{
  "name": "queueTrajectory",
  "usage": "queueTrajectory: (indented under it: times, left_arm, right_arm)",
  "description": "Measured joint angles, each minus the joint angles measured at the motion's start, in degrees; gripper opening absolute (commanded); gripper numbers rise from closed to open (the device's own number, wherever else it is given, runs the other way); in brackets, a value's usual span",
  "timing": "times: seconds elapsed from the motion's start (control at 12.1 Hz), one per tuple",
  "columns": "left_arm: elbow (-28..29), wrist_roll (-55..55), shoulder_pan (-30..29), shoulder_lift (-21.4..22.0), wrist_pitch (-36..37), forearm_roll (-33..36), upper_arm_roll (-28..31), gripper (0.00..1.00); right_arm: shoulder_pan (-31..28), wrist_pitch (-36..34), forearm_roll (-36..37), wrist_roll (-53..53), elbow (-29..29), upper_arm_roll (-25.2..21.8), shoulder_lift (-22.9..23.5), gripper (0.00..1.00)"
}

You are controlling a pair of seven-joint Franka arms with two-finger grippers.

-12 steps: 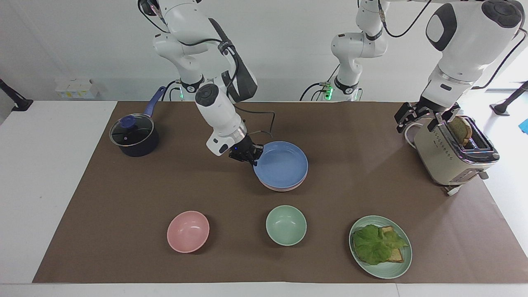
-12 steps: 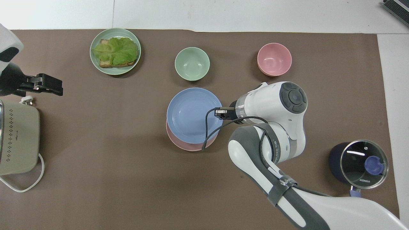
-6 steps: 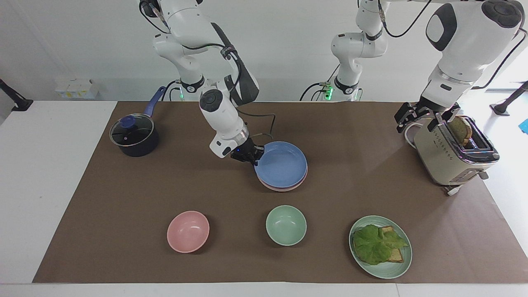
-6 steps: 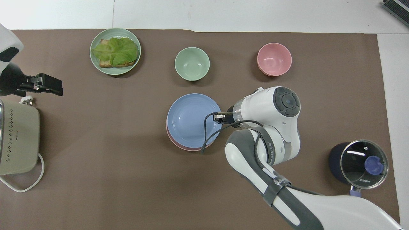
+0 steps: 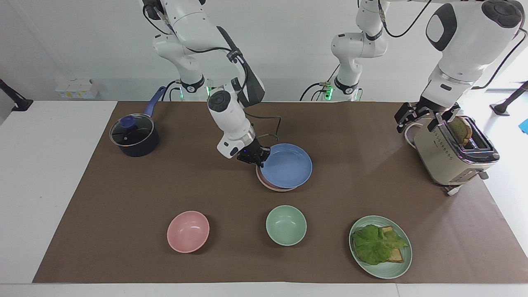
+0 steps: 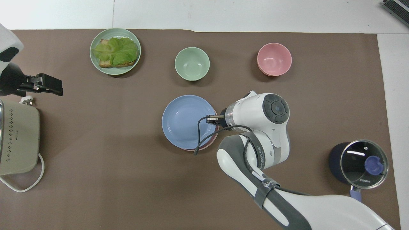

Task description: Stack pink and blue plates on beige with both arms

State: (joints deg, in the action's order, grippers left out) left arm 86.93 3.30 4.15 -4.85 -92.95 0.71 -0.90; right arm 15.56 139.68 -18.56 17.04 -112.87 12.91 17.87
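My right gripper [image 5: 259,159] [image 6: 211,119] is shut on the rim of the blue plate [image 5: 288,165] [image 6: 185,121] at the side toward the right arm's end. The blue plate lies over the pink plate [image 5: 264,180] [image 6: 208,144], shifted a little toward the left arm's end. I cannot tell if the two touch. A thin pale edge of the beige plate [image 5: 281,190] shows under the pink one in the facing view. My left gripper [image 5: 420,119] [image 6: 48,84] waits open in the air beside the toaster.
A beige toaster [image 5: 451,154] with bread in a slot stands at the left arm's end. A lidded dark pot [image 5: 134,136] stands at the right arm's end. Farther out are a pink bowl [image 5: 188,231], a green bowl [image 5: 286,225] and a green plate [image 5: 392,270] with a lettuce sandwich.
The right gripper has carried the blue plate a little toward the left arm's end and toward the robots, so it covers more of the pink plate. The left arm has not moved.
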Motion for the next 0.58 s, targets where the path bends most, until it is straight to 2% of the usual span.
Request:
queueTrajectory:
  times: [0.08,0.16,0.41,0.58]
  left_arm:
    - [0.0,0.0,0.0,0.0,0.0,0.0,0.0,1.00]
    - [0.0,0.0,0.0,0.0,0.0,0.0,0.0,1.00]
    - [0.0,0.0,0.0,0.0,0.0,0.0,0.0,1.00]
    - [0.0,0.0,0.0,0.0,0.0,0.0,0.0,1.00]
  right_arm:
    - [0.0,0.0,0.0,0.0,0.0,0.0,0.0,0.85]
    - [0.0,0.0,0.0,0.0,0.0,-0.1,0.0,1.00]
    - [-0.6,0.5,0.0,0.0,0.9,-0.6,-1.0,1.00]
    - [-3.1,-1.2,0.0,0.0,1.8,-1.1,-4.4,1.00]
